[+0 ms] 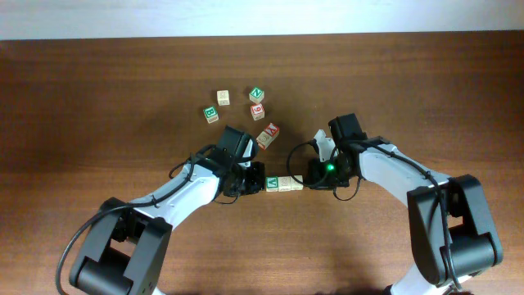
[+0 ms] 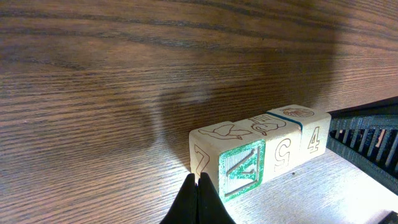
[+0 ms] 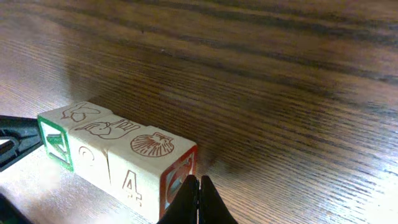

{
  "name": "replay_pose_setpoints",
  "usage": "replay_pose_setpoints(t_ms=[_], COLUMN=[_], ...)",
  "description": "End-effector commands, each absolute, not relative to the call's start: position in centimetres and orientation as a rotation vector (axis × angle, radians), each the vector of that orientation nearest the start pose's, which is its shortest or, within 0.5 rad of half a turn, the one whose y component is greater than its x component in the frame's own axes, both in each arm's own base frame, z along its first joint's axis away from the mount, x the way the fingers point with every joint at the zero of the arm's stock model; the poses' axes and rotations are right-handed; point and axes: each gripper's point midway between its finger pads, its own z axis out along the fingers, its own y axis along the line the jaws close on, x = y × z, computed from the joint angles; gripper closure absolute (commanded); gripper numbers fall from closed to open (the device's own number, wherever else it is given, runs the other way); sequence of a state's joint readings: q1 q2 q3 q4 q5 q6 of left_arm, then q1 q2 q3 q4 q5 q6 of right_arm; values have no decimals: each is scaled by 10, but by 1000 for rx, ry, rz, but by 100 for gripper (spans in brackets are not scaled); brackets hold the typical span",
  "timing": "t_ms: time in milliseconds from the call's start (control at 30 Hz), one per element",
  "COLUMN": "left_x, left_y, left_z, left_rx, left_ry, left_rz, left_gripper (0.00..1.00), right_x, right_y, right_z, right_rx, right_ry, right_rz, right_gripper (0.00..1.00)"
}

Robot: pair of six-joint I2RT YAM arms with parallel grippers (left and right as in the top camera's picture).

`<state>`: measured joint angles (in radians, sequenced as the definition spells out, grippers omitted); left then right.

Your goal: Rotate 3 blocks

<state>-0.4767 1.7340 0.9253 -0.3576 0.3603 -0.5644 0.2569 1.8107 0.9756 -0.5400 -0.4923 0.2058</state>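
Blocks lined up in the centre of the overhead frame, three of them face to face in one short row. The green-letter block (image 1: 256, 182) is at the left end, the middle block (image 1: 274, 185) touches it, and the red-faced block (image 1: 291, 185) closes the right end.

Left gripper (image 2: 198, 186) shows at the bottom of its own view with fingers pinched together, holding nothing. Its tips are right at the lower corner of the green-letter block. Right gripper (image 3: 198, 191) mirrors it, also closed and empty, tips at the red face on the far end. Whether either tip is actually pressing, I can't tell.

That setup looks deliberate. Closed fingers make a narrow, stiff pusher, and one at each end brackets the row so it moves as a unit instead of scattering. My read: shoving the two ends in opposite directions would swing all three around together.

The risk? Only contact holds the blocks together, so an uneven push could buckle the line at the middle block.

Upper middle of the overhead frame, six loose blocks (image 1: 257, 109) sit apart from the row on the table (image 1: 426, 90).
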Motion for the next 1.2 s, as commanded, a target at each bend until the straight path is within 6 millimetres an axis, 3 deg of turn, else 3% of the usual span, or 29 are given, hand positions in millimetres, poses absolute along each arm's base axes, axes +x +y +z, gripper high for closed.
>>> replay_pose_setpoints(t_ms=[0, 133, 233, 333, 433, 500, 933, 1167], left_x=[294, 294, 294, 294, 293, 293, 294, 294], left_y=[-223, -223, -223, -223, -223, -223, -223, -223], left_z=[16, 16, 16, 16, 16, 16, 14, 13], left_rx=[13, 13, 13, 13, 12, 12, 12, 11], left_ry=[2895, 2896, 2896, 2896, 2900, 2900, 2900, 2901], left_rz=[-749, -749, -749, -749, -747, -748, -747, -747], left_gripper=[100, 100, 100, 100, 100, 100, 100, 100], right_x=[299, 301, 299, 301, 309, 312, 306, 302], right_y=[166, 162, 162, 156, 159, 160, 172, 168], right_z=[4, 7, 13, 7, 18, 22, 6, 2], right_rx=[-143, -119, -39, 49, 19, 8, -10, 54], right_ry=[2974, 2973, 2971, 2976, 2824, 2760, 2824, 2878], right_rz=[811, 843, 976, 1057, 1384, 1486, 1430, 1399], right_gripper=[96, 96, 96, 96, 96, 96, 95, 96])
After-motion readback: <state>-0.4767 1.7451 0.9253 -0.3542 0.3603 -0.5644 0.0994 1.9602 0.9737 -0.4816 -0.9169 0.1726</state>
